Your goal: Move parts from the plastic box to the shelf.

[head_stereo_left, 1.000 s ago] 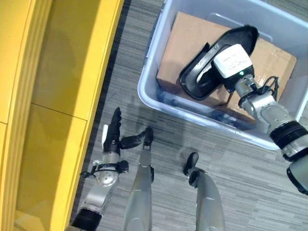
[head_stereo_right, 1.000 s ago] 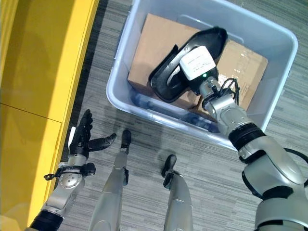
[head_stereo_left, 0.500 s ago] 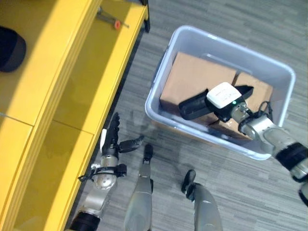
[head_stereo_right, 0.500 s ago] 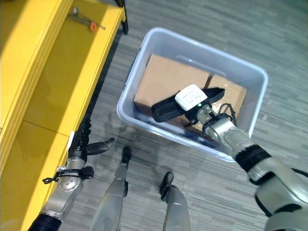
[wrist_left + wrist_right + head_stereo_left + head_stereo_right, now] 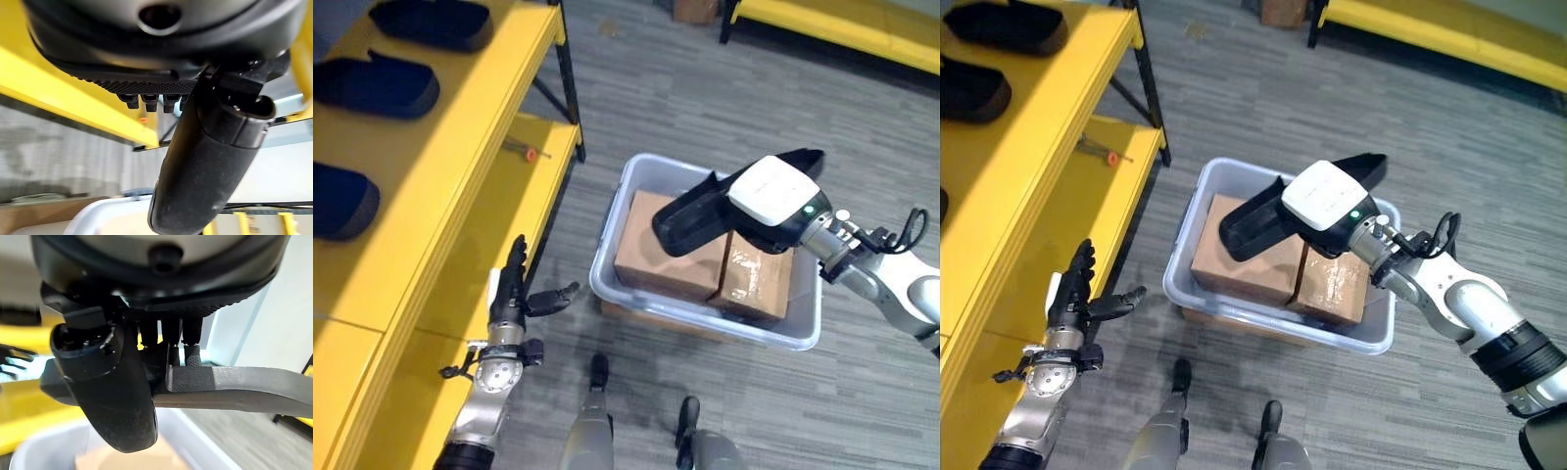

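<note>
Grey striped carpet floor carries a pale plastic box holding two cardboard cartons, beside a yellow shelf where black parts already lie; the right robot hand has its fingers curled round a long black part, held in the air above the box. The left robot hand hangs near the shelf's lower level with fingers straight and thumb out, holding nothing.

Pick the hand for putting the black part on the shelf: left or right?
Left, probably. The right hand already grips the black part, raised above the plastic box. The left hand hangs open and empty beside the yellow shelf.
</note>
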Motion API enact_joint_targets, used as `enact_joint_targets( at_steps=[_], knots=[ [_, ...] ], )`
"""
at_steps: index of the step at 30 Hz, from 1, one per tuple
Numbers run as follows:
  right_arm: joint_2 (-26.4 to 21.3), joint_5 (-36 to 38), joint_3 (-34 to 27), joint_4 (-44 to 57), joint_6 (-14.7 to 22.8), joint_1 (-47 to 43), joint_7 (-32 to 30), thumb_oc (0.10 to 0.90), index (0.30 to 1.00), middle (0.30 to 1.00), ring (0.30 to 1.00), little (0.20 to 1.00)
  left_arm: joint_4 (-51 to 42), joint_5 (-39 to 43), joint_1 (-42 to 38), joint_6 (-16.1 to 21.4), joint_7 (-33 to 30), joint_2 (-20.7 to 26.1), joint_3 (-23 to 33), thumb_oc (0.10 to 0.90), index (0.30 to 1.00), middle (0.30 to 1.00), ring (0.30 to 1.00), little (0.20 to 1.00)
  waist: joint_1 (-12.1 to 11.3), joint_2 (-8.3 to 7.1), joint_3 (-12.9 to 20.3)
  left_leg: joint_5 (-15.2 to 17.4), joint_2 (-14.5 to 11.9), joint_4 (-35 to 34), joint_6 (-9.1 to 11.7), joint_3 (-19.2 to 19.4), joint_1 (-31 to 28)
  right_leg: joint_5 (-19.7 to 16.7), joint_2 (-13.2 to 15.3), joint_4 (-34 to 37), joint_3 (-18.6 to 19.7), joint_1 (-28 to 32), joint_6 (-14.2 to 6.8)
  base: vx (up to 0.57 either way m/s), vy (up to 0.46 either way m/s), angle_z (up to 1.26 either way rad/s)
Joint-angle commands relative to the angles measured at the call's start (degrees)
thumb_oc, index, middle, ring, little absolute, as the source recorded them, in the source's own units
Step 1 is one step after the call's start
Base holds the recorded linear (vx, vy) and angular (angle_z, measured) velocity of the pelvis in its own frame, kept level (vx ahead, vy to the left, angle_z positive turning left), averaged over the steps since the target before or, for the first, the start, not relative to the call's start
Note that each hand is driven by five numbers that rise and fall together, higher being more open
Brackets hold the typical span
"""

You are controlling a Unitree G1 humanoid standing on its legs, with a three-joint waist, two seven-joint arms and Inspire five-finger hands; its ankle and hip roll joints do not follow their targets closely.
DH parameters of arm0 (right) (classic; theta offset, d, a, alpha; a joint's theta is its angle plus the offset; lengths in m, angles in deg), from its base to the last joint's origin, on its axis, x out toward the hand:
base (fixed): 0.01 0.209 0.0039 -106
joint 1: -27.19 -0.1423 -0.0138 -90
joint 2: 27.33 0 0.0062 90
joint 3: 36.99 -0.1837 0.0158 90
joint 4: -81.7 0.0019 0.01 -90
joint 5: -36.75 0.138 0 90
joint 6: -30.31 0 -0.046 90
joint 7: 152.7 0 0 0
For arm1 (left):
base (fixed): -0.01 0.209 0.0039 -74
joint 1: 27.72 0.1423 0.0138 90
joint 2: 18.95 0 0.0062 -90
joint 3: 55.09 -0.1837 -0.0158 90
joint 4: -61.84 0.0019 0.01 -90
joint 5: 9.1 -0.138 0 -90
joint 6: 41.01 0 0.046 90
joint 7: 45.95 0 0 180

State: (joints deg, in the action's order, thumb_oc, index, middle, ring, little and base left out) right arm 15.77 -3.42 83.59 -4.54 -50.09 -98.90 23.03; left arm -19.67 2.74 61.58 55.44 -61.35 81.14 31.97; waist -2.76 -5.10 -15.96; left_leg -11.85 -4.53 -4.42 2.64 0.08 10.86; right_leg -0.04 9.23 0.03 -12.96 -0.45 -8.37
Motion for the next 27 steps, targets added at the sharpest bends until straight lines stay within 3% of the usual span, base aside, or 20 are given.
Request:
enact_joint_targets(
  at_steps=[1, 9, 15, 20, 27],
  knots=[
    [2.36, 7.87, -6.91, 2.64, 0.16, 0.62, -1.94, 0.4, 0.3, 0.3, 0.3, 0.3, -4.42, -7.91, -0.71, 5.57, -1.05, 3.08, 0.28, 0.9, 1.0, 1.0, 1.0, 1.0, 0.61, -2.26, 8.14, 6.8, -3.14, -0.58, 2.63, 1.1, -7.06, -5.34, 0.45, 1.95, 1.77, -1.83, -1.49, 0.15, 0.033, -0.08],
    [5.57, 15.83, -9.12, 6.39, 2.61, 3.14, -0.77, 0.4, 0.3, 0.3, 0.3, 0.3, -9.39, -21.64, -2.52, 6.19, -4.85, 7.13, -0.38, 0.9, 1.0, 1.0, 1.0, 1.0, 2.32, -1.93, 12.8, 8.49, -4.04, -0.58, 2.27, 3.52, -10.86, -4.94, -0.14, 2.51, 4.68, -0.15, -1.5, 0.06, 0.0, -0.22],
    [7.14, 17.76, -9.98, 7.56, 3.36, 4.88, -1.42, 0.4, 0.3, 0.3, 0.3, 0.3, -11.82, -28.7, -4.86, 6.49, -8.01, 8.58, -2.1, 0.9, 1.0, 1.0, 1.0, 1.0, 3.45, -1.61, 14.31, 9.15, -4.55, -0.58, 2.28, 4.49, -12.26, -4.64, -0.32, 2.47, 5.56, 0.47, -1.5, 0.04, 0.001, -0.16],
    [7.48, 18.39, -9.68, 8.26, 4.49, 6.19, -3.32, 0.4, 0.3, 0.3, 0.3, 0.3, -15.37, -41.7, -7.51, 6.06, -13.43, 12.92, -4.49, 0.9, 1.0, 1.0, 1.0, 1.0, 4.42, -1.71, 15.51, 9.82, -4.81, -0.58, 2.18, 5.25, -13.32, -4.33, -0.65, 2.21, 6.61, 0.7, -1.67, 0.04, 0.001, -0.06],
    [7.44, 19.08, -8.68, 8.2, 4.69, 6.0, -4.07, 0.4, 0.3, 0.3, 0.3, 0.3, -16.76, -45.2, -9.15, 6.13, -14.42, 13.88, -6.58, 0.9, 1.0, 1.0, 1.0, 1.0, 4.92, -1.74, 15.79, 9.63, -4.81, -0.58, 2.08, 5.59, -13.67, -4.46, -0.59, 1.94, 7.02, 0.69, -1.64, 0.02, 0.004, -0.02]
  ],
)
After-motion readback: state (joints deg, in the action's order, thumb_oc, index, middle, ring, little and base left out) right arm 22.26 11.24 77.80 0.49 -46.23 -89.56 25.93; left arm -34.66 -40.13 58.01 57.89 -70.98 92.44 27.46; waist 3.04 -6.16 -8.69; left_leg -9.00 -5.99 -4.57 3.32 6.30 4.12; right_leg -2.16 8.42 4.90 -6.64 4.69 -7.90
